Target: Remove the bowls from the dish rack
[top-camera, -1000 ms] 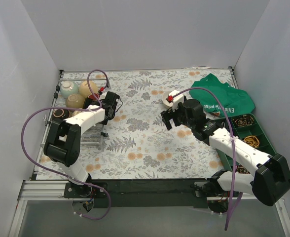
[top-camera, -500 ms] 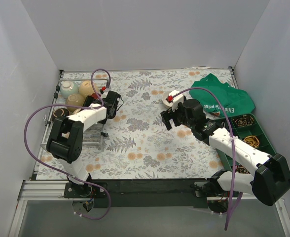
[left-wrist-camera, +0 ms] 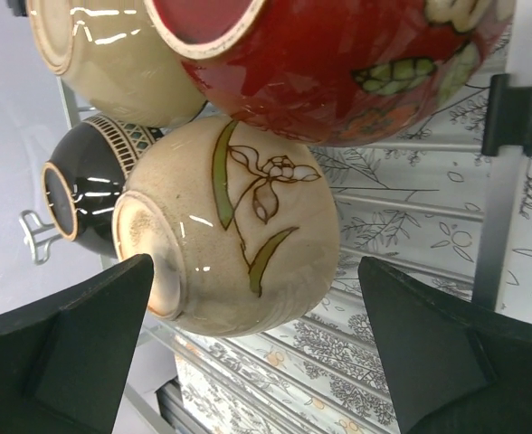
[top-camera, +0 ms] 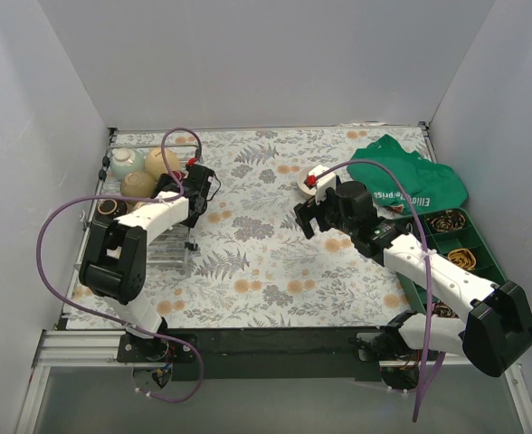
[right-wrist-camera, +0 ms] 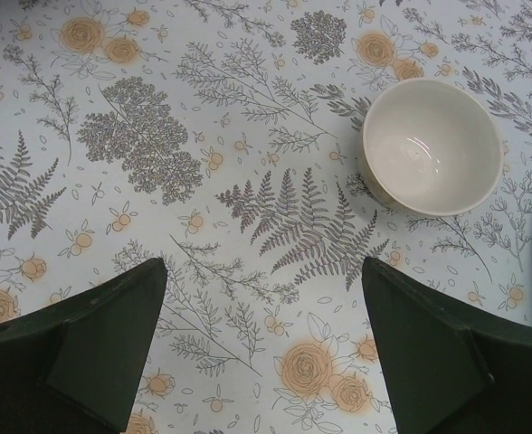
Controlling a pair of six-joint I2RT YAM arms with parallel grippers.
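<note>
Left wrist view: I see the dish rack (left-wrist-camera: pixel 494 244) at the table's (top-camera: pixel 275 262) left edge holding a red bowl (left-wrist-camera: pixel 338 63), beige bowl (left-wrist-camera: pixel 239 226) and dark bowl (left-wrist-camera: pixel 85 190). The left gripper (left-wrist-camera: pixel 252 271) is spread wide and empty, flanking the beige bowl. The right gripper (right-wrist-camera: pixel 264 271), also spread and empty, is near the cream bowl (right-wrist-camera: pixel 432 145). The green cloth's (top-camera: pixel 411 176) white lettering is partly covered.

White print on the green cloth (top-camera: pixel 438 181) begins "Ellio"; the rest is hidden.

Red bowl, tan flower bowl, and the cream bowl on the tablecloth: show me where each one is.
Red bowl (left-wrist-camera: pixel 320 63): left wrist view, its glazed side.
Tan flower bowl (left-wrist-camera: pixel 248 226): left wrist view, its painted side.
Cream bowl (right-wrist-camera: pixel 432 149): right wrist view, its inside bottom.
</note>
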